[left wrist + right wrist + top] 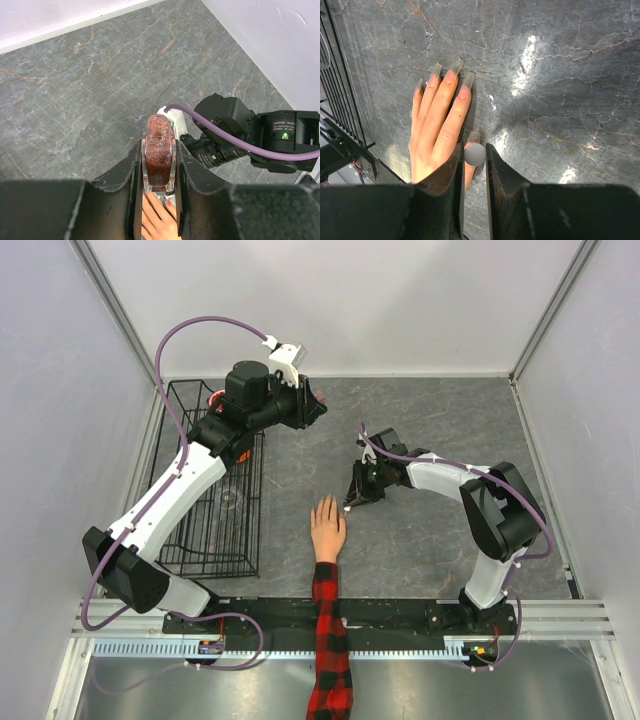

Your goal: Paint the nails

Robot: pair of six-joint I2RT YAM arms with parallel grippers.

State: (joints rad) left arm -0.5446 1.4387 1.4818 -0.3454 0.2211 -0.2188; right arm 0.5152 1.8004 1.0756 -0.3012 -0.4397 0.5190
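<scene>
REMOTE STATION: I look down on a grey marbled counter (430,420) with a black wire basket (215,490) along its left side. My left arm is raised above the far side of the counter. The left fingers (312,403) are clamped tight on the sides of a small open bottle (159,162) of glittery red-brown polish, held upright. My right arm reaches low across the counter. The right fingers (358,490), a narrow gap apart, pinch a small round grey piece (475,154), too blurred for me to name, right over the thumb of the mannequin hand (327,528). That peach hand lies palm down at the middle front of the counter, pointing away from the arm bases. Its plaid sleeve (328,640) trails over the near edge. The nails (456,66), long and clear-looking, rest on the counter, and the thumb's nail shows just beyond the grey piece.
</scene>
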